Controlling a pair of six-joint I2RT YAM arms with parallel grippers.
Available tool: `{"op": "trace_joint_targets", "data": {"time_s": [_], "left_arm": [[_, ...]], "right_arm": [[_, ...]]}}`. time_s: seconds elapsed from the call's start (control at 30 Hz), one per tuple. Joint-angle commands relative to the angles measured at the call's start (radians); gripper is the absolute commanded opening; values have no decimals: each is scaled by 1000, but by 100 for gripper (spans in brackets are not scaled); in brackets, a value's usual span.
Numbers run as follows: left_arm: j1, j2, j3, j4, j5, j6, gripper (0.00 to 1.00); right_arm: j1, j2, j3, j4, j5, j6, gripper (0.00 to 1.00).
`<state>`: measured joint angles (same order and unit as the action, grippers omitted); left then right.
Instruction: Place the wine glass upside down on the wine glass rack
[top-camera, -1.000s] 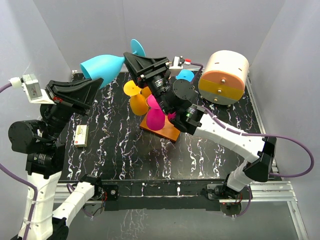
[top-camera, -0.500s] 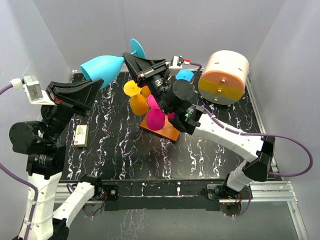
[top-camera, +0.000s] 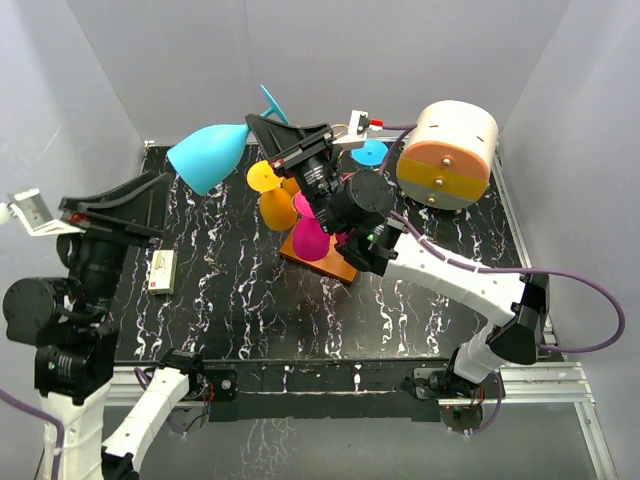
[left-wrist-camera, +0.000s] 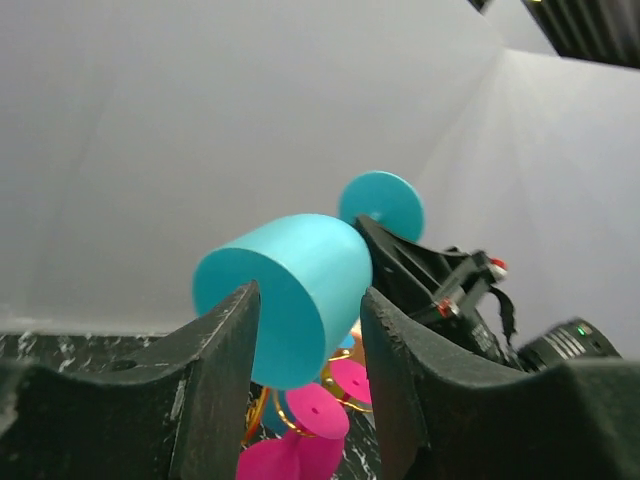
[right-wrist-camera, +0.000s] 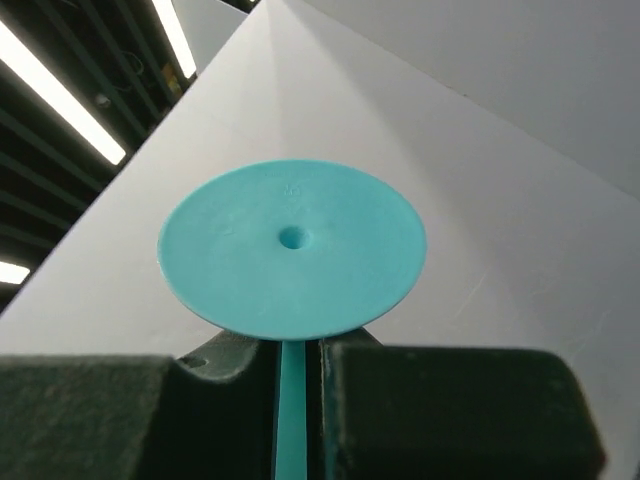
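Overhead, the black marbled surface (top-camera: 240, 310) is carrying a cream and orange drum (top-camera: 455, 140) at the back right. The rack (top-camera: 338, 264) is standing near the middle, with a pink glass (top-camera: 310, 237) and orange glasses (top-camera: 272, 195) sitting on it. The right arm (top-camera: 450, 270) is leaning over the rack, and the right fingers (top-camera: 270, 130) are clenching the stem of the blue glass (top-camera: 208, 157). The glass is hanging in the air above the surface's back left, just beside the rack and not on it. It is tilting nearly onto its side, bowl to the left and foot toward the back wall.

The right wrist view is adding what the top view hides: the foot's flat underside facing the camera, and a thin blue strip of stem pinched between the fingers. The left fingers (left-wrist-camera: 215, 350) are standing apart, released. From above they are stopping short of the bowl, while the left wrist view is framing the bowl through their gap. A small box (top-camera: 161, 272) is lying at the left.
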<state>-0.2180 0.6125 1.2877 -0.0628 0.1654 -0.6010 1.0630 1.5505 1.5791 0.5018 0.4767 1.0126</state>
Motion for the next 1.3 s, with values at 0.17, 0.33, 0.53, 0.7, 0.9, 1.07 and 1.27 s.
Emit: {"op": "trace_joint_targets", "data": {"time_s": [0.17, 0.33, 0.53, 0.7, 0.9, 1.07, 1.27], "left_arm": [[2, -34, 121, -295, -410, -122, 51], [2, 15, 141, -306, -327, -353, 53], [3, 40, 100, -235, -241, -501, 56], [3, 106, 175, -279, -156, -500, 60], [2, 197, 230, -346, -27, -514, 61], [2, 211, 189, -300, 35, -545, 60], [2, 239, 201, -384, 12, -527, 58]], "right_arm": [[25, -89, -90, 111, -152, -457, 0], [31, -105, -142, 157, -294, -604, 0], [32, -75, -158, 167, -447, -733, 0], [32, -58, -155, 140, -535, -848, 0], [32, -28, -112, 46, -567, -954, 0], [32, -19, -111, 18, -557, -993, 0], [32, -14, -117, 32, -518, -1000, 0]]}}
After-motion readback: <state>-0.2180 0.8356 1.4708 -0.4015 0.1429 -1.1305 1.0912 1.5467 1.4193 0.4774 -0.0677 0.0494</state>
